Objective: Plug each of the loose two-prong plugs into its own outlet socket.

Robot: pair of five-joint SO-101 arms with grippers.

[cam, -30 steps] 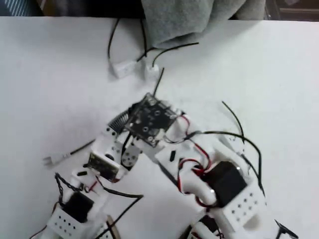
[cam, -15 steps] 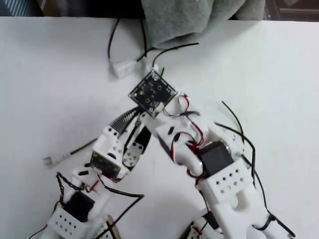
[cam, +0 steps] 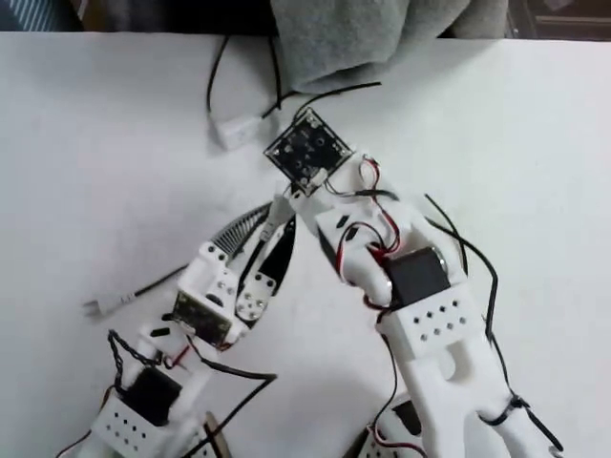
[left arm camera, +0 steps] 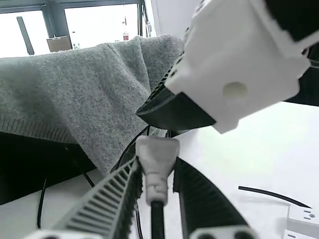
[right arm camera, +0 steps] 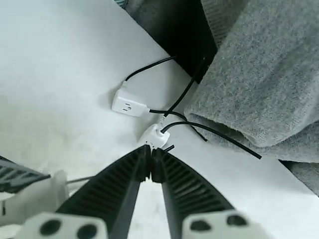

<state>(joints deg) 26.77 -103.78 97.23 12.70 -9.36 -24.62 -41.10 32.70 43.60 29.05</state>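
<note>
My left gripper is shut on a white two-prong plug, whose black cord hangs down between the fingers. In the high view that gripper sits mid-table, just below the right arm's wrist board. My right gripper is shut on nothing, its tips just short of a white outlet socket. A second socket lies beyond it, and shows on the table at the far side. Another loose plug lies on the table at the left with its cord.
A grey cloth drapes over the table's far edge, just behind the sockets and their black cords. The two arms stand close together mid-table. Open table stretches to the far left and right.
The right arm has swung away from me toward the sockets, uncovering the left gripper. The left arm has stayed nearly still with its plug.
</note>
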